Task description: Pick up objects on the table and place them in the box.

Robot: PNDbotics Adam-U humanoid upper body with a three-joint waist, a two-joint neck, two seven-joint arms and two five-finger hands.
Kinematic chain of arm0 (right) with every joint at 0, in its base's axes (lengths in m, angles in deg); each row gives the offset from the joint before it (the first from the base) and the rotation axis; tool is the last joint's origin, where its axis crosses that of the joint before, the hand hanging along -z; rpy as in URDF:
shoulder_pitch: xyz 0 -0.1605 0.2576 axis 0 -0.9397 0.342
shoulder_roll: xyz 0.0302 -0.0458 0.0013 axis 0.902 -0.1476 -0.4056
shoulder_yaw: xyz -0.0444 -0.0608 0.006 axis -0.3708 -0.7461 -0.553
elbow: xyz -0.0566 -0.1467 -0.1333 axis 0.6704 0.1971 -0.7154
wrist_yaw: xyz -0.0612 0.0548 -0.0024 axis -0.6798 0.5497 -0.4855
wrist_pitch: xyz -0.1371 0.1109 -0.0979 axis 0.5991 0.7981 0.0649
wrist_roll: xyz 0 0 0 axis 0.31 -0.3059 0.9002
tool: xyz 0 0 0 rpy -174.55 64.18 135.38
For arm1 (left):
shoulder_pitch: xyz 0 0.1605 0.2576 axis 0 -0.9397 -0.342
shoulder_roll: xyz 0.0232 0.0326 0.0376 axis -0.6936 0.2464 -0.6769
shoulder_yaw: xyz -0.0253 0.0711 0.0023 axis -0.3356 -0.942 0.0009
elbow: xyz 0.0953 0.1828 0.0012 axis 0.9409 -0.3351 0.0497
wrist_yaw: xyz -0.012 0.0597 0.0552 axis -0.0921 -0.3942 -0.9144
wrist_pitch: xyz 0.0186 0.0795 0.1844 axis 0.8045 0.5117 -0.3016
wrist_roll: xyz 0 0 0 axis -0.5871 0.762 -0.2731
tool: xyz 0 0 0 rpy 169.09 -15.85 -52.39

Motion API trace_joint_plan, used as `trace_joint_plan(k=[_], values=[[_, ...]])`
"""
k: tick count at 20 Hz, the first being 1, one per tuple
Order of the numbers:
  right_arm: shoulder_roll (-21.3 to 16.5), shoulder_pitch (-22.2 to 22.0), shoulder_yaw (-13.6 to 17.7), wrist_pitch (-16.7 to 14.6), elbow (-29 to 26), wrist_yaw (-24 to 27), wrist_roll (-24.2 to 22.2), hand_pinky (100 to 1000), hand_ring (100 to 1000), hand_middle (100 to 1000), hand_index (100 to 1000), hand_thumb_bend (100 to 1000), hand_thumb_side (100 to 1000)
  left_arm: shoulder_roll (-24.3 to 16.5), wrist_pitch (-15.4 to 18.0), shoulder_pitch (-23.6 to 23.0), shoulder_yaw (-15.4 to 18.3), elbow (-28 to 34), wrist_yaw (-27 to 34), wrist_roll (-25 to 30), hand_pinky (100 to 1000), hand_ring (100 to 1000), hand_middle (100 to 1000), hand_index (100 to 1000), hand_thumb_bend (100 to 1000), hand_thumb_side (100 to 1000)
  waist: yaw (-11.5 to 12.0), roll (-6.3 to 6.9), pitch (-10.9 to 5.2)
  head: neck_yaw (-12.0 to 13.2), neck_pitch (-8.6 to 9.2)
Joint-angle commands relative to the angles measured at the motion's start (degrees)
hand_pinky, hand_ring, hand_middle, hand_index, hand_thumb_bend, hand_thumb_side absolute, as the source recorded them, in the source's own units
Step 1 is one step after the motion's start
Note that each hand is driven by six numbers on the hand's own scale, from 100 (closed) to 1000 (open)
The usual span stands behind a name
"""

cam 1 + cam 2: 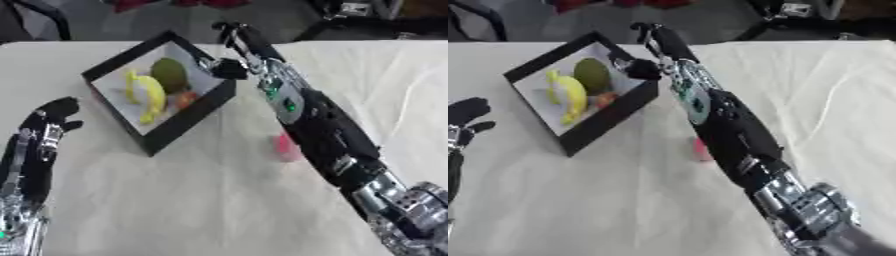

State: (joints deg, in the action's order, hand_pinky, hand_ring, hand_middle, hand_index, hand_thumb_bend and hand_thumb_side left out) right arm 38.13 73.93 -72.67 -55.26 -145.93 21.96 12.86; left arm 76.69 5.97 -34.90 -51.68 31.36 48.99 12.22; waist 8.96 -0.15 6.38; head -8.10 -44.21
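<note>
A black box (pixel 192 118) with a white inside stands at the back left of the table. In it lie a yellow banana (pixel 149 95), a round green fruit (pixel 170 74) and a small orange thing (pixel 185 99). My right arm reaches from the lower right to the box's far right corner. There my right hand (pixel 240 44) hovers open, fingers curved and pointing away, nothing in it. A pink-red object (pixel 285 146) lies on the cloth right of the box, partly hidden behind my right forearm. My left hand (pixel 45 131) hovers open at the lower left, fingers up.
A white cloth (pixel 175 200) covers the table, wrinkled on the right side. Beyond the far edge is a grey floor with dark furniture legs (pixel 35 17) and red shapes.
</note>
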Motion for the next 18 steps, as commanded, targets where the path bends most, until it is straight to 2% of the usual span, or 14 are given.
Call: trace_joint_plan(k=[1, 5, 8, 10, 13, 18], values=[[-5.51, -2.34, -1.07, 0.76, -10.04, 7.70, -3.87, 748, 698, 668, 893, 308, 644, -1.77, -0.07, -0.21, 1.08, 0.68, -0.64, -0.90, 781, 838, 763, 799, 168, 757, -0.78, -0.95, -1.58, 1.78, 0.09], [-10.88, -10.27, -1.31, 2.22, -20.43, 14.85, -7.69, 748, 702, 671, 878, 245, 621, -2.72, -0.20, -1.39, 1.82, 0.51, -1.04, -1.69, 781, 837, 763, 799, 167, 758, -2.37, -1.63, -2.37, 3.58, 0.09], [-12.39, -15.77, -0.96, 3.09, -25.94, 17.77, -9.25, 744, 704, 670, 857, 219, 620, -3.22, -0.24, -2.27, 2.29, 0.42, -1.35, -2.19, 781, 837, 763, 799, 167, 758, -3.35, -1.57, -2.90, 5.07, 0.09], [-12.53, -18.16, -0.69, 3.27, -27.82, 19.46, -9.70, 744, 703, 670, 855, 217, 620, -3.46, -0.23, -2.65, 2.49, 0.42, -1.48, -2.44, 781, 837, 763, 799, 167, 758, -3.72, -1.47, -3.16, 5.64, 0.09], [-12.49, -19.18, -0.72, 3.68, -28.51, 20.57, -10.13, 747, 713, 678, 830, 203, 624, -3.56, -0.24, -2.84, 2.67, 0.42, -1.55, -2.64, 781, 837, 763, 799, 166, 758, -4.06, -1.38, -3.19, 6.12, 0.09], [-12.00, -25.56, -1.04, 0.92, -29.36, 20.70, -13.65, 755, 727, 693, 830, 182, 618, -3.43, -0.30, -3.43, 2.78, 0.33, -1.64, -2.82, 781, 838, 764, 799, 165, 760, -4.98, -1.12, -3.26, 6.97, 0.09]])
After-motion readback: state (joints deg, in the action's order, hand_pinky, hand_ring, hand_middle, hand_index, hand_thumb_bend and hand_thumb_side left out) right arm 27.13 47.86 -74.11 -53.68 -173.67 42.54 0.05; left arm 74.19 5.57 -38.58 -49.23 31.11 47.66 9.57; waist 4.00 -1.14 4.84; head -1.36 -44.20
